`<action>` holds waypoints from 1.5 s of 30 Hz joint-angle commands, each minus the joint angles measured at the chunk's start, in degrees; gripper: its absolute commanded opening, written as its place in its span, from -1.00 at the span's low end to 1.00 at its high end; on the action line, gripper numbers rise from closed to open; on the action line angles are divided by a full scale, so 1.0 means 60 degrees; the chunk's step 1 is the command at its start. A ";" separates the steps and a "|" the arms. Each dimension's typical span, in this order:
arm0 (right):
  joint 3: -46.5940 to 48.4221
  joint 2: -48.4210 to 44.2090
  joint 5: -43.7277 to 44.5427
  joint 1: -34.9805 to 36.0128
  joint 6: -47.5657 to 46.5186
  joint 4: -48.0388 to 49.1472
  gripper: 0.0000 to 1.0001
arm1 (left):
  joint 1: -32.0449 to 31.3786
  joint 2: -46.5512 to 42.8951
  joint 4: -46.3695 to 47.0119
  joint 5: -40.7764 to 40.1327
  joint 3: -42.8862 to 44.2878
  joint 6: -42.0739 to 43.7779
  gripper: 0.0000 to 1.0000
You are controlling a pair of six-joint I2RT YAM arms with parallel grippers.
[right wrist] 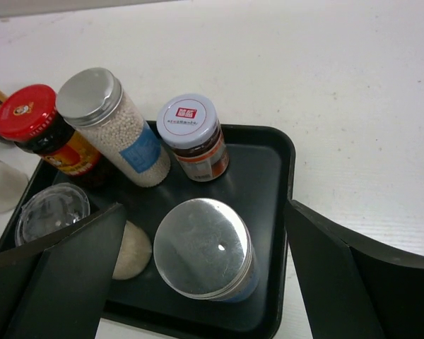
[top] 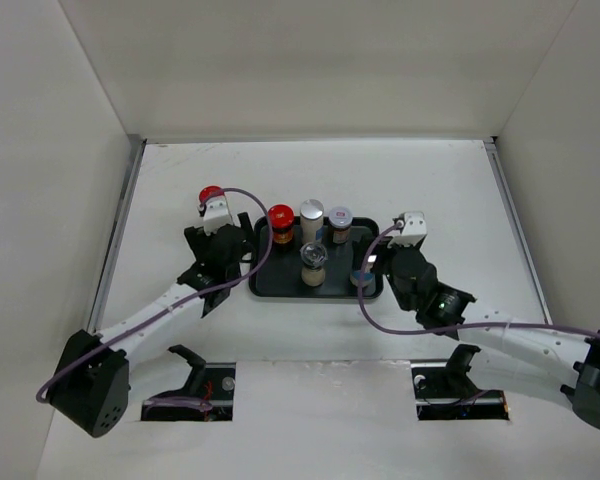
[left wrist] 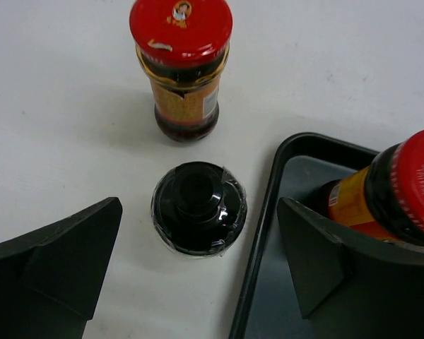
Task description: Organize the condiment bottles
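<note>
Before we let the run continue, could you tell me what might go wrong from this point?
1. The left gripper stands open around the black-lidded jar, one finger over the tray beside a red-capped jar; closing or lifting may knock that jar.
2. The open right gripper straddles the silver-lidded jar, close to the clear-lidded jar; pulling away askew might tip either.

Bright, even overhead light, soft short shadows, little glare, mostly sharp
</note>
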 commanded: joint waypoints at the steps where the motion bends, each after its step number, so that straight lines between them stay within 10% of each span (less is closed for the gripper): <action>1: -0.0249 -0.0271 0.0062 0.0106 -0.0044 0.1059 1.00 | 0.0183 0.0417 0.0214 0.0467 0.0476 -0.0129 0.83; 7: -0.0323 -0.0315 0.0062 0.0106 -0.0015 0.1147 1.00 | 0.0359 0.1120 0.0785 0.0525 0.0432 -0.0173 0.64; 17: -0.0381 -0.0359 -0.0070 0.0120 0.0044 0.1264 1.00 | -0.0357 -0.0340 0.0406 -0.0410 0.0593 0.0236 -0.29; 26: -0.0440 -0.0491 0.0047 0.0120 0.0044 0.1323 1.00 | -0.2377 -0.1574 -0.0796 -0.0544 0.0901 -0.0259 -0.33; 45: -0.0557 -0.0667 0.0150 0.0047 0.0103 0.1352 1.00 | -0.4358 0.1867 0.1751 0.0041 0.1062 -0.0891 -0.32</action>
